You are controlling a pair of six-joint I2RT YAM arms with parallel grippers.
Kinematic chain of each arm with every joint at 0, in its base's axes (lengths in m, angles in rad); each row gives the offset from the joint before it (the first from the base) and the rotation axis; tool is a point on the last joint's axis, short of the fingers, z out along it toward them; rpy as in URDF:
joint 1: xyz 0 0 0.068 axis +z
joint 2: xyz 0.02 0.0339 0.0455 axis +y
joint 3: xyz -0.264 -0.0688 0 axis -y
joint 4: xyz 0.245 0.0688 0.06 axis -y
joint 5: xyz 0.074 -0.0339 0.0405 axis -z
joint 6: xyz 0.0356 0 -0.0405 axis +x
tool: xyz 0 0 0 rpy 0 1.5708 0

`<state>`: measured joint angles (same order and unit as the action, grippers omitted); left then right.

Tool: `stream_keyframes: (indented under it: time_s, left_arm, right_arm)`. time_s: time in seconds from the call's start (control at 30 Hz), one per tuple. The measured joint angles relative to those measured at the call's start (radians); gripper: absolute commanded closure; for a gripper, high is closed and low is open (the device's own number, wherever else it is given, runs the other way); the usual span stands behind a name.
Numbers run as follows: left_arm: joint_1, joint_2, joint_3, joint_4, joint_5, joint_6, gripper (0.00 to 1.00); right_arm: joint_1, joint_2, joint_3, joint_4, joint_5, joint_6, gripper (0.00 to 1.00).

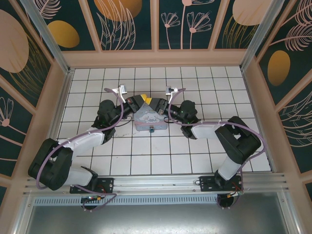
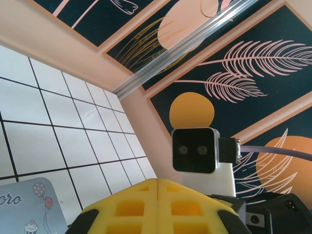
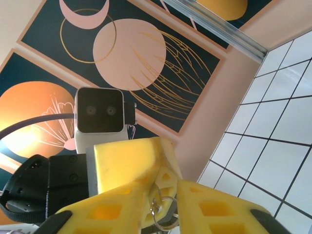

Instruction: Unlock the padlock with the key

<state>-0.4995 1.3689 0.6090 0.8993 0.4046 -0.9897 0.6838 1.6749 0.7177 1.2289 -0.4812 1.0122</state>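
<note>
The desk [image 1: 146,156] is white tile crossed by dark grout lines. The wall panels [image 1: 126,24] are dark teal with peach and orange botanical shapes. The left pincer [image 2: 158,187] and right pincer [image 3: 168,183] are yellow. The tin box [image 2: 34,204] is pale blue with cartoon balloons. The padlock [image 1: 152,129] is teal-blue, the key [image 3: 161,209] silvery and the cables [image 1: 114,124] purple.

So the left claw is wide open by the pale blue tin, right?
No: the left wrist view shows the left claw shut, its yellow fingers pressed together. It is by the pale blue tin.
</note>
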Motion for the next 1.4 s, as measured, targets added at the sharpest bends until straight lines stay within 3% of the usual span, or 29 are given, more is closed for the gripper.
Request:
stream_keyframes:
  time_s: [0.33, 0.4, 0.53, 0.6, 0.67, 0.8, 0.93, 1.4]
  left_arm:
    - [0.0, 0.016, -0.002, 0.026, -0.004, -0.024, 1.0]
    - [0.0, 0.018, -0.002, 0.032, -0.009, -0.029, 0.84]
    - [-0.001, 0.018, 0.0, 0.02, -0.017, -0.034, 0.36]
    - [-0.002, 0.014, 0.006, -0.015, -0.023, -0.026, 0.25]
    - [-0.002, 0.007, 0.021, -0.066, -0.031, -0.018, 0.2]
    - [0.003, -0.013, 0.071, -0.164, -0.038, 0.003, 0.18]
    - [0.011, -0.016, 0.117, -0.235, -0.029, 0.029, 0.23]
    - [0.016, 0.029, 0.129, -0.286, 0.038, 0.055, 0.5]
  right_arm:
    - [-0.002, 0.014, 0.002, 0.03, -0.006, 0.037, 1.0]
    - [-0.003, 0.017, 0.003, 0.033, -0.007, 0.042, 1.0]
    - [-0.008, 0.019, 0.003, 0.032, -0.014, 0.051, 1.0]
    - [-0.017, 0.019, -0.001, 0.032, -0.018, 0.061, 1.0]
    - [-0.029, 0.019, -0.013, 0.032, -0.018, 0.067, 1.0]
    - [-0.047, 0.015, -0.047, 0.013, -0.023, 0.067, 1.0]
    - [-0.048, -0.023, -0.064, -0.042, -0.038, 0.06, 1.0]
    - [-0.048, -0.089, -0.064, -0.12, -0.063, 0.034, 1.0]
